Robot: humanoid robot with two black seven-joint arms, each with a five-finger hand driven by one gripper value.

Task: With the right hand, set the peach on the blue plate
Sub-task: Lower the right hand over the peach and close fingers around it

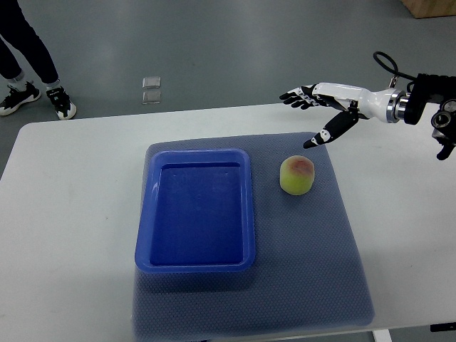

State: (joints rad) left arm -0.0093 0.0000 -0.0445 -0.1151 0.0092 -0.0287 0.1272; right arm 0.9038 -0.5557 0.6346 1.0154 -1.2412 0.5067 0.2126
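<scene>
A yellow-green peach (297, 174) with a red blush lies on the dark blue mat (313, 256), just right of the blue plate. The blue plate (196, 267) is a rectangular tray with raised walls and nothing in it. My right hand (308, 114) comes in from the right edge and hovers above the table's far side, up and to the right of the peach. Its fingers (294, 97) are spread and hold nothing; the thumb (322, 135) points down toward the peach.
The mat lies on a white table (64, 214). A person's legs and shoes (43, 92) stand on the grey floor at the top left. A small clear object (151, 90) lies on the floor beyond the table.
</scene>
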